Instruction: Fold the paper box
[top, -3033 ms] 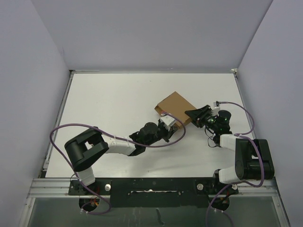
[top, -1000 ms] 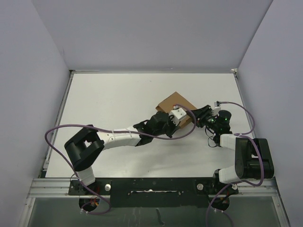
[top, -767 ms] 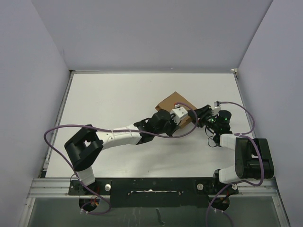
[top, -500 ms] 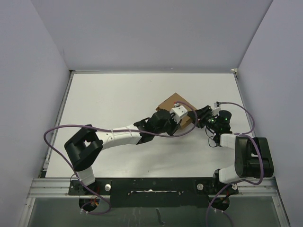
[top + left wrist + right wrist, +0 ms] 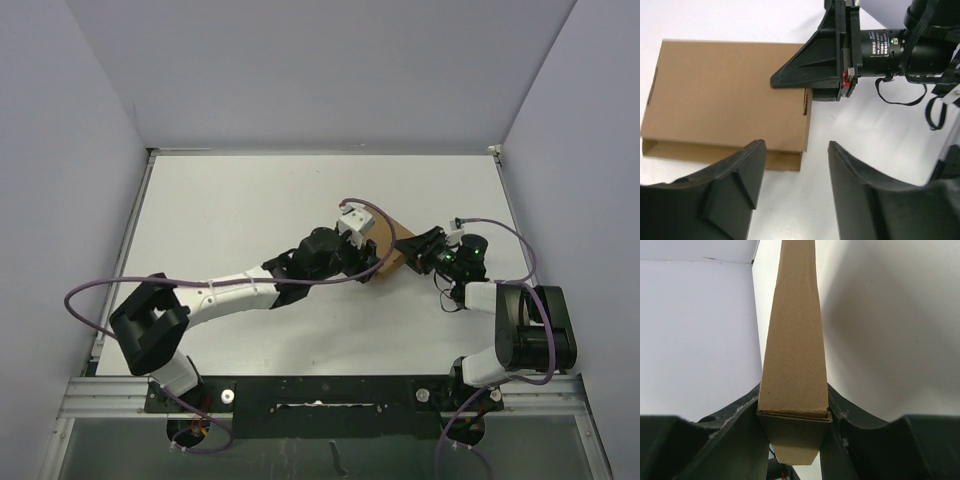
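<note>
The paper box is a flat brown cardboard box tilted above the white table, its right edge held up. My right gripper is shut on the box's right edge, one jaw on each face; the left wrist view shows its black fingers clamped there. My left gripper hovers above the box's near right corner, open, with that corner in view between its jaws. From above, the left gripper covers the left part of the box, and the right gripper meets it from the right.
White table enclosed by pale walls on three sides. Purple cables loop off both arms, one over the left wrist. The right arm's body sits near the front right.
The left gripper was shut and pressed down on the box top; it has opened and lifted off. The left arm has swung, its elbow dropping left. The right gripper keeps its hold.
</note>
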